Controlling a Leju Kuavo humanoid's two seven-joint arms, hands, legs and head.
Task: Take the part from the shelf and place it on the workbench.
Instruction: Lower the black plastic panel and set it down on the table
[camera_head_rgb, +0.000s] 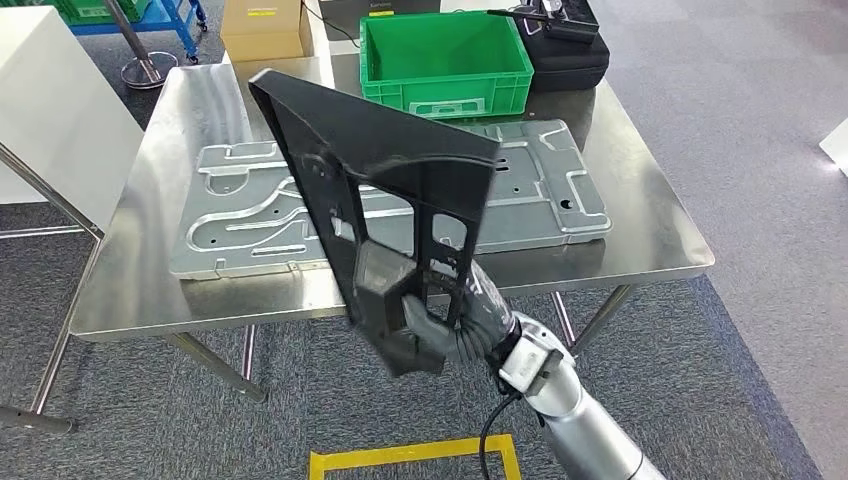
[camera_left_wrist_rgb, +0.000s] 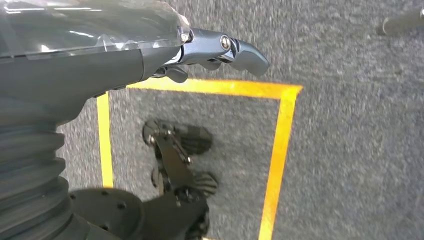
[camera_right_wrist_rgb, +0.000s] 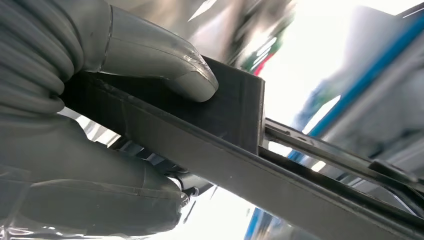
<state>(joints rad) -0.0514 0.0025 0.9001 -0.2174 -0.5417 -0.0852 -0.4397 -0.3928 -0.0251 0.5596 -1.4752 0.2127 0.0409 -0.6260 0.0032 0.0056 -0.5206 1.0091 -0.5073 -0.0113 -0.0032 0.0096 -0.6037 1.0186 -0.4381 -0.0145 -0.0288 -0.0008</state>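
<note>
Black part (camera_head_rgb: 380, 190) gripped at near end by right hand (camera_head_rgb: 440, 325), raised tilted above surface (camera_head_rgb: 650, 240) near edge. Left hand (camera_left_wrist_rgb: 220, 47) hangs over floor, fingers apart, holding nothing.

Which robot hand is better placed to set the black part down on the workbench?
The right robot hand: it already grips the black part over the workbench edge. The left robot hand hangs over the floor, holding nothing.

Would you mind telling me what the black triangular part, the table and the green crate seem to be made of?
The black triangular part looks like matte moulded plastic: dull, with ribs and cut-outs. The table appears to be brushed stainless steel, showing soft reflections. The green crate seems to be glossy rigid plastic with ribbed walls.
</note>
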